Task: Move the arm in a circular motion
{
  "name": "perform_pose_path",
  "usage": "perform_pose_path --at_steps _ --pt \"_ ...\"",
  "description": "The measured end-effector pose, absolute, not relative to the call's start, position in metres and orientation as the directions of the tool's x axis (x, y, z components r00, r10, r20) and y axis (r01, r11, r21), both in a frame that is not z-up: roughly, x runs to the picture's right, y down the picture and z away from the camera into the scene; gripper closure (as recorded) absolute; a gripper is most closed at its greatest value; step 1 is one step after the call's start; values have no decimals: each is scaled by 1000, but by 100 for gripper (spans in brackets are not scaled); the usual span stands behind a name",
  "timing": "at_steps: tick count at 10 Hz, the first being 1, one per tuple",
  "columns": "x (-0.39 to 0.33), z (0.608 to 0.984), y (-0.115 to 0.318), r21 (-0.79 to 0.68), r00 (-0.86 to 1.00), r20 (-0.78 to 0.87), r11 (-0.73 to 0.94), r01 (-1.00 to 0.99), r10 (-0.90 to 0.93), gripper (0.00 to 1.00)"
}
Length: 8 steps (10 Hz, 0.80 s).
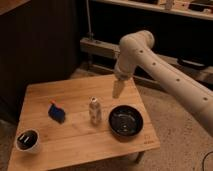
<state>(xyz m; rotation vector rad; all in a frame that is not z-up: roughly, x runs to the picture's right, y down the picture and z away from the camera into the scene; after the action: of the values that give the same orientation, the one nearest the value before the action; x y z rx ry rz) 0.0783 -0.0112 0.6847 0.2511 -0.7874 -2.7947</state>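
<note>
The arm (pixel 165 65) is thick and cream-white with small dark dots. It reaches in from the right, bends at a rounded elbow (pixel 137 42) and points down. Its narrow pale gripper (pixel 117 90) hangs above the back right part of the wooden table (pixel 75 132), a little behind the black bowl (pixel 125 121) and to the right of the small bottle (pixel 94 110). It touches nothing on the table.
A blue object (pixel 56 112) lies left of the bottle. A white cup (pixel 28 140) stands at the table's front left corner. Dark cabinets and a low shelf (pixel 100 47) stand behind the table.
</note>
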Motion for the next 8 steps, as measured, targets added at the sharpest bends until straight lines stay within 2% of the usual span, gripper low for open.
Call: perform_pose_path --at_steps 4,8 --pt "84 615 60 542 -965 -64 -821 181 -255 20" --pt "9 553 115 549 -972 -156 -834 62 -175 20"
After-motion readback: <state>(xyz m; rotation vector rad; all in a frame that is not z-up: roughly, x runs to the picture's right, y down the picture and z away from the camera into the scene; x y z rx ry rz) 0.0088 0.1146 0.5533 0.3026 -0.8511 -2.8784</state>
